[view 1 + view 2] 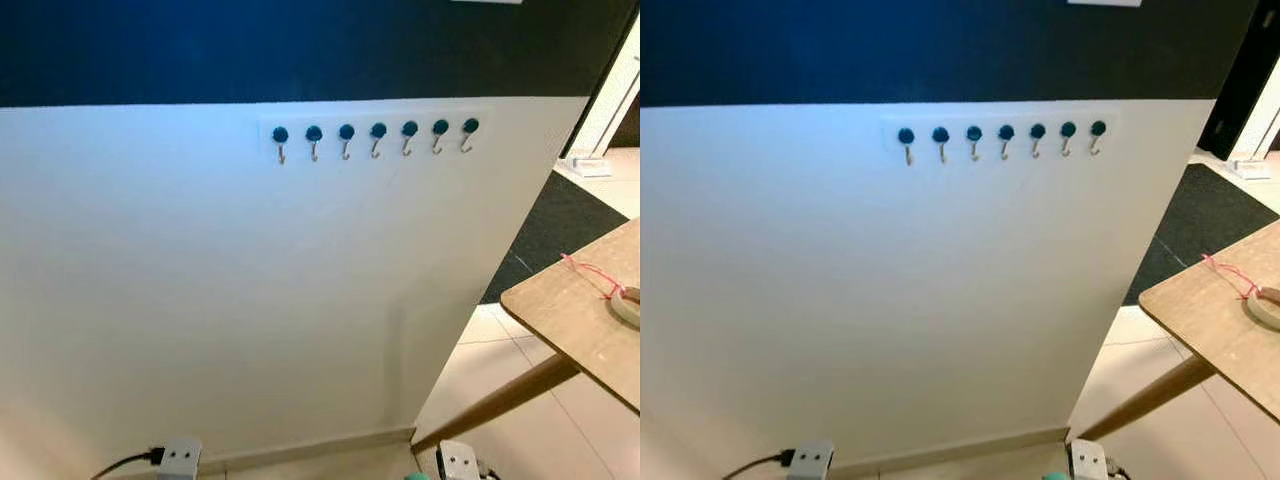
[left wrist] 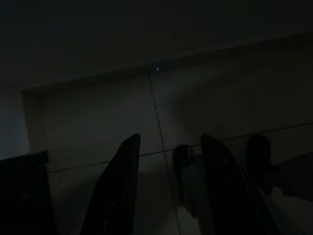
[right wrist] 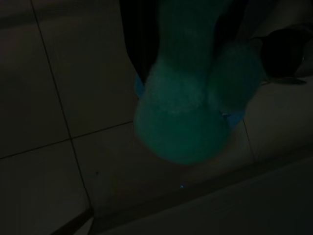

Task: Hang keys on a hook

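I see seven bare hooks (image 1: pixel 375 140) at 12 o'clock; nothing hung yet. Right gripper (image 3: pixel 183 73) grasps a teal fuzzy keyring (image 3: pixel 183 117); left gripper (image 2: pixel 166 186) hangs released.

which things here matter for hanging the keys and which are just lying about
For the job:
- row of hooks on the white wall, all bare
- right gripper, jaws shut on a fuzzy teal keychain
- left gripper, jaws open, hanging idle

Lying about:
- wooden table
- tape roll
- pink string
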{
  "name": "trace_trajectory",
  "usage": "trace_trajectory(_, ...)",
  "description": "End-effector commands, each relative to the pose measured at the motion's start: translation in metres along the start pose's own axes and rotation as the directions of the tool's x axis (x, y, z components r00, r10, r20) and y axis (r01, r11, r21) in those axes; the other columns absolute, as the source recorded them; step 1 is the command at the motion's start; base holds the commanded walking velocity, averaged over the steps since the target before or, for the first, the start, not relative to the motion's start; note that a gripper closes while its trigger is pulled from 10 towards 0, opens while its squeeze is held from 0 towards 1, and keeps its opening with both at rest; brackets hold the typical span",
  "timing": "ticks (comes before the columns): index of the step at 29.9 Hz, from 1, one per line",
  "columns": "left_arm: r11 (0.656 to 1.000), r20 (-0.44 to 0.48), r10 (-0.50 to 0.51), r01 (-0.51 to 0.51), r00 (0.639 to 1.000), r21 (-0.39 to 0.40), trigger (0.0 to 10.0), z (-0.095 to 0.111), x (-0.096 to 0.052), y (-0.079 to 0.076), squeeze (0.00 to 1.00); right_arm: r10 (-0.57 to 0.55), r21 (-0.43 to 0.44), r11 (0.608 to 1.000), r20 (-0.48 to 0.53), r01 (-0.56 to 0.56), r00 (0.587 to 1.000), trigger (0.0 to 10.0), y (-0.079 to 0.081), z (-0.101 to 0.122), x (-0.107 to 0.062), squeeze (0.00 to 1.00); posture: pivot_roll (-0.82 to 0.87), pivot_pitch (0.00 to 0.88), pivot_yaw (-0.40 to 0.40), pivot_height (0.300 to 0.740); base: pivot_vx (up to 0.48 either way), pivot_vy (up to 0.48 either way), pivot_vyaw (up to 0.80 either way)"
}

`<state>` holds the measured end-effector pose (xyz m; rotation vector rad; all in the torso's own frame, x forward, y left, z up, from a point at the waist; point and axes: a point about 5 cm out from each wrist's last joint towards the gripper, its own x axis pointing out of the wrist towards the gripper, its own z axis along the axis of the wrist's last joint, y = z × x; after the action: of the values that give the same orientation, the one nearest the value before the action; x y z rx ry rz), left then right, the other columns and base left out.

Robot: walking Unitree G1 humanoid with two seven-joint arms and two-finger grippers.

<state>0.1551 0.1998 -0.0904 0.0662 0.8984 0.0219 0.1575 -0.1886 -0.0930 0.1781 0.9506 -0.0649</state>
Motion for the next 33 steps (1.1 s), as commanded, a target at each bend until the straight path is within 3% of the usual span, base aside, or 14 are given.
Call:
trace_trajectory(1,1.0,-0.017,0.004,-0.004,1.0,0.017,10.0,-0.001,0.0,0.0,0.0,-0.004,0.006,1.0,0.009,0.004,1.0,10.0,-0.002,0.004,0.0,0.0,0.08,0.011,-0.008,0.74,0.0,-0.48,0.0)
trace_trajectory(5,1.0,-0.018,0.011,-0.011,1.0,0.007,10.0,-0.001,0.001,0.0,0.0,-0.004,0.006,1.0,0.008,0.004,1.0,10.0,-0.002,0.004,0.0,0.0,0.08,0.011,-0.008,0.74,0.0,-0.48,0.0)
trace_trajectory(6,0.998,-0.023,0.038,-0.039,0.999,-0.042,10.0,0.0,0.001,0.003,0.0,-0.001,0.004,1.0,0.011,0.001,1.0,10.0,-0.002,0.004,0.001,0.0,0.08,0.012,-0.007,0.74,0.0,0.0,0.0)
trace_trajectory(11,0.995,-0.02,0.066,-0.068,0.998,-0.072,10.0,0.003,0.002,0.005,0.0,0.008,-0.004,1.0,0.025,-0.008,1.0,10.0,0.0,0.008,0.001,0.0,0.08,0.013,-0.006,0.74,0.0,0.0,0.0)
trace_trajectory(18,0.994,0.122,0.078,-0.068,0.989,-0.084,10.0,0.029,0.005,0.001,0.0,0.023,-0.048,0.999,0.062,-0.02,0.998,10.0,0.003,0.017,0.003,0.0,0.08,0.012,-0.01,0.74,0.0,0.0,0.0)
trace_trajectory(20,0.994,0.143,0.083,-0.071,0.986,-0.082,10.0,0.031,0.005,0.001,0.0,0.053,-0.075,0.996,0.1,-0.046,0.994,10.0,0.007,0.024,0.004,0.0,0.08,0.012,-0.011,0.74,0.0,0.0,0.0)
trace_trajectory(25,0.995,0.218,0.095,-0.084,0.971,-0.058,10.0,0.037,0.002,0.003,0.0,0.221,-0.265,0.951,0.23,-0.157,0.948,10.0,0.029,0.047,0.003,0.0,0.08,0.012,-0.01,0.74,0.0,0.0,0.0)
trace_trajectory(26,0.995,0.218,0.095,-0.084,0.971,-0.058,10.0,0.037,0.002,0.003,0.0,0.221,-0.265,0.951,0.23,-0.157,0.948,10.0,0.029,0.047,0.003,0.0,0.08,0.012,-0.01,0.74,0.0,0.0,0.0)
trace_trajectory(28,0.997,0.269,0.073,-0.068,0.96,-0.029,10.0,0.042,0.0,0.004,0.0,0.323,-0.384,0.905,0.338,-0.184,0.884,10.0,0.039,0.065,-0.002,0.0,0.08,0.015,-0.004,0.74,0.0,0.0,0.0)
trace_trajectory(29,0.998,0.28,0.064,-0.06,0.958,-0.022,10.0,0.044,0.0,0.004,0.0,0.353,-0.409,0.892,0.367,-0.191,0.861,10.0,0.042,0.071,-0.005,0.0,0.08,0.015,-0.004,0.74,0.0,0.0,0.0)
trace_trajectory(31,0.999,0.334,0.034,-0.028,0.942,-0.021,10.0,0.051,-0.003,0.005,0.0,0.435,-0.474,0.859,0.473,-0.194,0.766,10.0,0.051,0.091,-0.014,0.0,0.07,0.015,-0.002,0.74,0.0,0.0,0.0)
trace_trajectory(32,0.999,0.334,0.034,-0.028,0.942,-0.021,10.0,0.051,-0.003,0.005,0.0,0.435,-0.474,0.859,0.473,-0.194,0.766,10.0,0.051,0.091,-0.014,0.0,0.07,0.015,-0.002,0.74,0.0,0.0,0.0)
trace_trajectory(33,1.0,0.367,0.019,-0.013,0.93,-0.019,10.0,0.055,-0.004,0.005,0.0,0.467,-0.494,0.849,0.531,-0.189,0.707,10.0,0.056,0.103,-0.02,0.0,0.07,0.018,0.001,0.74,0.0,0.0,0.0)
